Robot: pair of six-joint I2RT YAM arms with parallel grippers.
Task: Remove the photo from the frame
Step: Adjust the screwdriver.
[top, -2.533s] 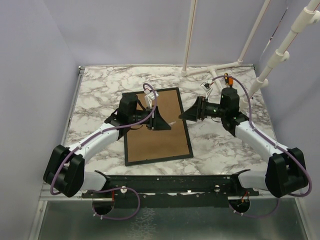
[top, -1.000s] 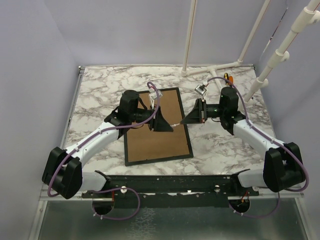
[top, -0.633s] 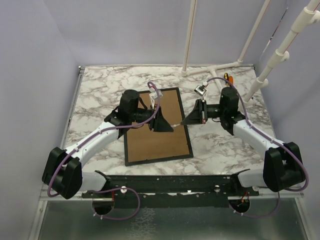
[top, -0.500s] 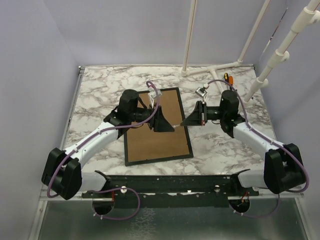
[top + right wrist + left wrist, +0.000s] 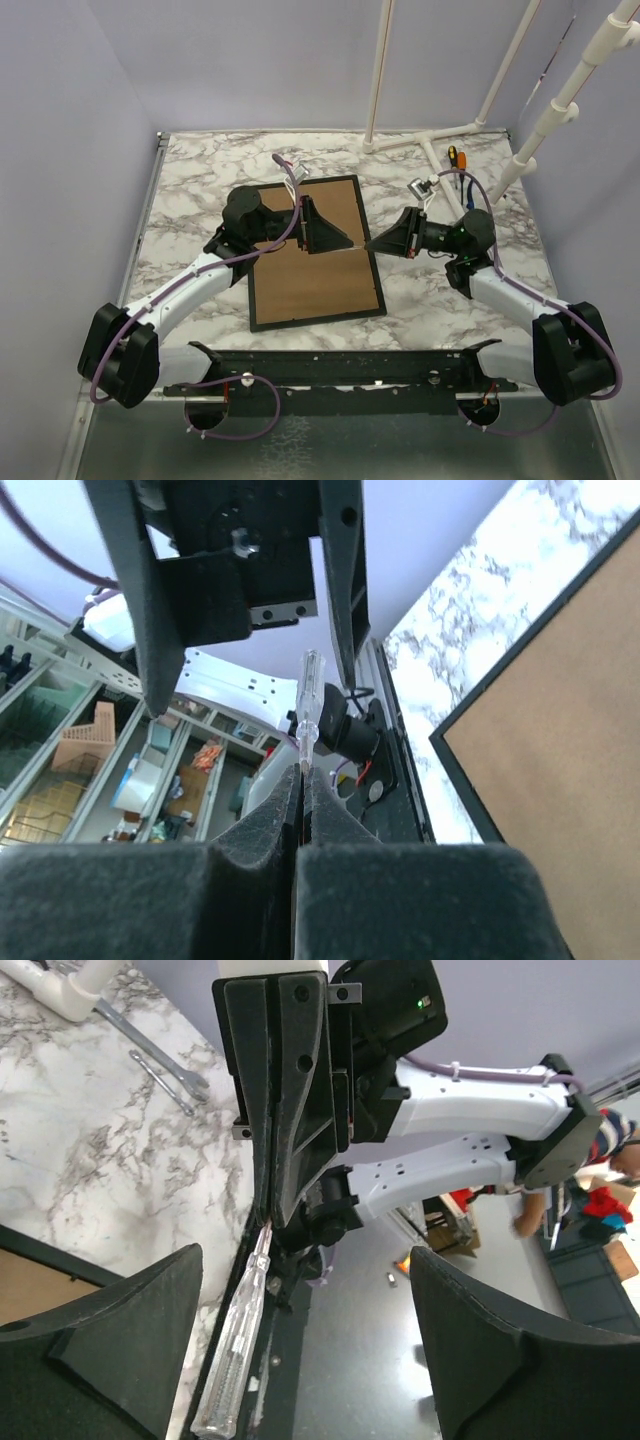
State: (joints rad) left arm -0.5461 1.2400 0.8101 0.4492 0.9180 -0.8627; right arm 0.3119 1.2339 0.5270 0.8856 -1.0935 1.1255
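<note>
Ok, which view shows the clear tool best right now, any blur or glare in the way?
Left wrist: the clear tool is sharp and well lit; the left fingers are dark, soft shapes in the foreground. Right wrist: the tool sits against a bright, cluttered background, the right fingers out of focus. Top external: even light, no glare, but the tool is a thin sliver.

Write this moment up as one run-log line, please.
left claw: open, astride screwdriver handle, not gripping | right claw: shut on screwdriver shaft | frame: face down, brown back on
</note>
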